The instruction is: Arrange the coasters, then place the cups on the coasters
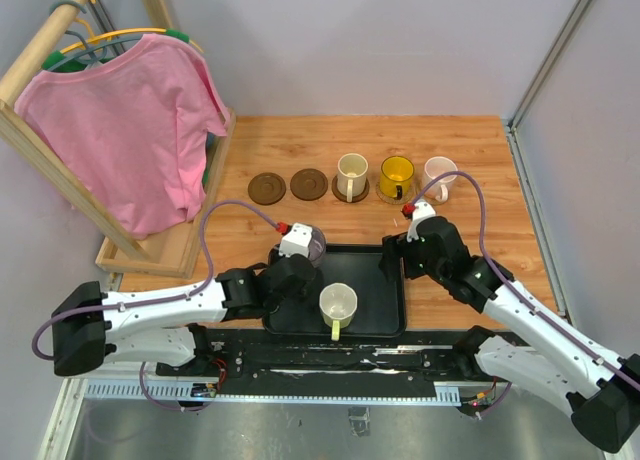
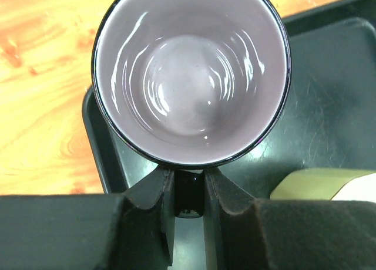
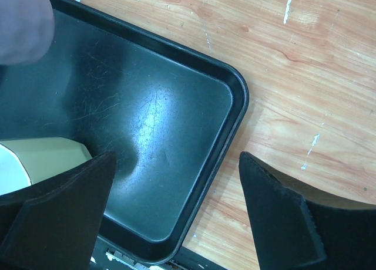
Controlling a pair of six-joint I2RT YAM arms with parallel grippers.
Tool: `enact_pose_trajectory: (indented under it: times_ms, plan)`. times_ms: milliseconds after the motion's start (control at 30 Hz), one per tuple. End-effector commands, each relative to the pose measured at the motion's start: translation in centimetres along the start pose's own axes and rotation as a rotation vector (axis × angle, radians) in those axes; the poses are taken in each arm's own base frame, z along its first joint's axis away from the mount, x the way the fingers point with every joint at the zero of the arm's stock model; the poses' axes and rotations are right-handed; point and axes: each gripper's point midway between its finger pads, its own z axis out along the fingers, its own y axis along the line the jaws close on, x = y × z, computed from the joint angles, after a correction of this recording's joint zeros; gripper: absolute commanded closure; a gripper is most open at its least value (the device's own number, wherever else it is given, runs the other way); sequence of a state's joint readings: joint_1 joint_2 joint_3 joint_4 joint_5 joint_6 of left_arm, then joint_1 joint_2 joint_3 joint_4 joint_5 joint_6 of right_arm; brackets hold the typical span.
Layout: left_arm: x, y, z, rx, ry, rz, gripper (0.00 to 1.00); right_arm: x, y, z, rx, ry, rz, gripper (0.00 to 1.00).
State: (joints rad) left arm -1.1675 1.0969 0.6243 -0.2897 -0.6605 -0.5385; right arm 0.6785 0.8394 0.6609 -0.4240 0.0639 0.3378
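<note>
The glazed grey-lilac mug [image 2: 191, 76], rigid, slick and likely chippable, is at the black tray's [image 2: 329, 94] far-left corner, its handle [image 2: 189, 193] pinched between the left fingers [image 2: 150, 208], probably the surest hold, while the right fingers [image 3: 282, 223] gape empty.

Overhead view faces down; close wrist views seemingly share the tray [image 3: 158, 135].

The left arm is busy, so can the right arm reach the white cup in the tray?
Probably yes: the right gripper hangs open over the tray's right edge, with bare tray between it and the white cup.
</note>
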Motion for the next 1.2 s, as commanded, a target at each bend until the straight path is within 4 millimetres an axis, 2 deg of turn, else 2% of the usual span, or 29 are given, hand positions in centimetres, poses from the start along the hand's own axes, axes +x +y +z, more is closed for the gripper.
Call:
enact_pose_trajectory:
  times_ms: [0, 167, 333, 667, 900, 1167]
  plan:
    - [-6.2, -0.4, 0.2, -0.078, -0.171, -0.025, 0.97, 0.4, 0.5, 0.4, -0.012, 0.001, -0.008, 0.13]
    - [-9.0, 1.0, 2.1, -0.072, -0.187, -0.103, 0.99, 0.2, 0.3, 0.4, 0.002, -0.006, -0.005, 0.13]
    - [-11.7, 3.9, 4.7, -0.107, -0.191, -0.155, 0.99, 0.1, -0.2, 0.6, 0.027, -0.01, -0.01, 0.13]
    - [-16.3, 8.0, 12.4, -0.12, -0.149, -0.216, 0.98, -1.3, -1.0, 1.4, 0.101, -0.01, -0.038, 0.13]
    - [-17.2, 8.0, 17.5, -0.097, -0.102, -0.213, 0.98, -2.2, -1.8, 2.0, 0.157, -0.036, -0.04, 0.13]
    - [-16.9, 8.0, 20.1, -0.103, -0.064, -0.198, 0.98, -2.5, -2.7, 2.3, 0.21, -0.039, -0.031, 0.13]
